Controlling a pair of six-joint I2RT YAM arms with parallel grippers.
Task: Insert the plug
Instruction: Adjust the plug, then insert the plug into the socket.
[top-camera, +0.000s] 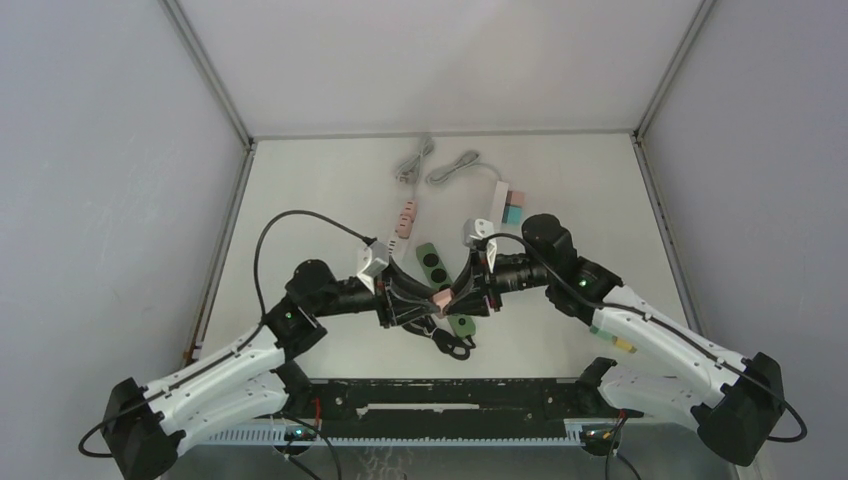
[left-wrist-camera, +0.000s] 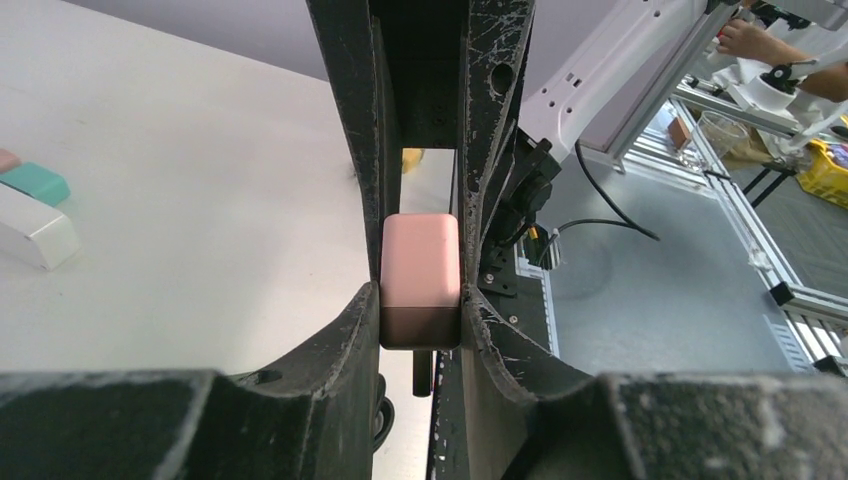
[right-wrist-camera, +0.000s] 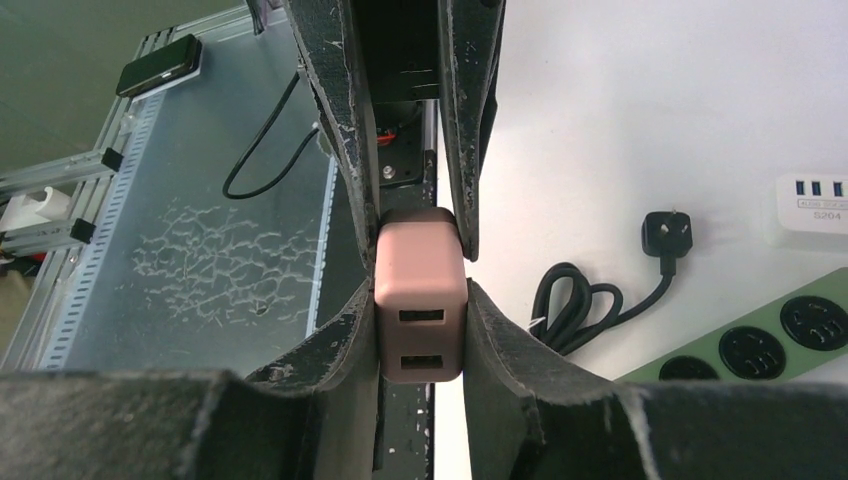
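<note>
Above the table's centre, toward its near edge: left gripper (top-camera: 415, 303) clamped on pink plug (left-wrist-camera: 420, 265). Right gripper (top-camera: 462, 293) closed on its opposite end. Plug's long axis runs arm to arm. Green power strip (right-wrist-camera: 790, 335) lies just beneath, extending toward the far edge.

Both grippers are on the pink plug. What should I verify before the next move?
1. Left gripper shut on the pink plug: ok.
2. Right gripper shut on the same plug: ok.
3. Plug sits squarely between the right gripper's fingers, USB ports facing its wrist camera: ok.
4. Which way the prongs point: cannot tell.
5. Sockets in view on the green power strip unoccupied: ok.
6. Black cable lies off those sockets: ok.
</note>
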